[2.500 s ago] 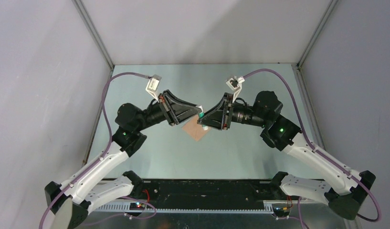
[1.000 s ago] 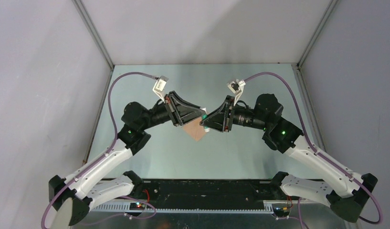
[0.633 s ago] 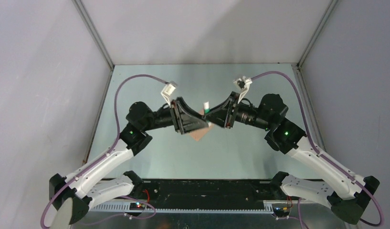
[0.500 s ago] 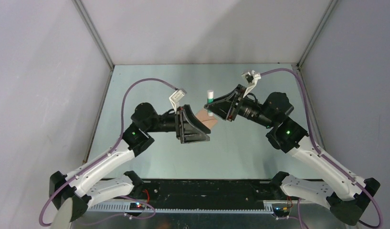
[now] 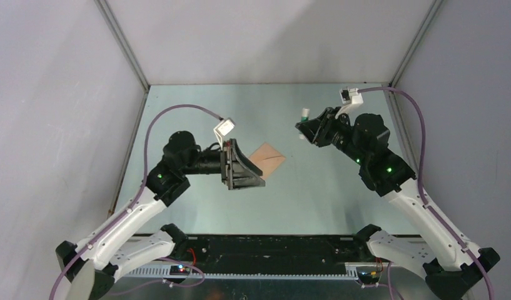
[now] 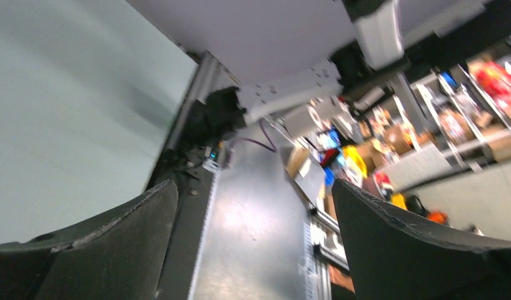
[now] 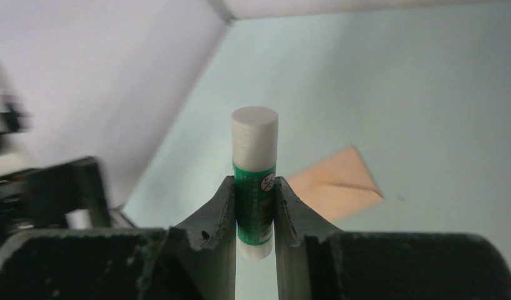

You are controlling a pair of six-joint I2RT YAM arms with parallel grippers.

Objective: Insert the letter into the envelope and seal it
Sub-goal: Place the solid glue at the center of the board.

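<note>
While right claw [image 7: 255, 209] clamps a glue stick [image 7: 255, 150], left claw [image 6: 256, 244] gapes wide near envelope [image 5: 269, 159] on bench [image 5: 196, 115].

This looks like a robotics lab: grey panels [image 5: 265, 37] on aluminium posts [image 5: 122, 45] wall in the table [image 5: 315, 200] as a test cell. Beyond its near edge stand blurred shelves [image 6: 428, 122] crammed with boxes.
</note>
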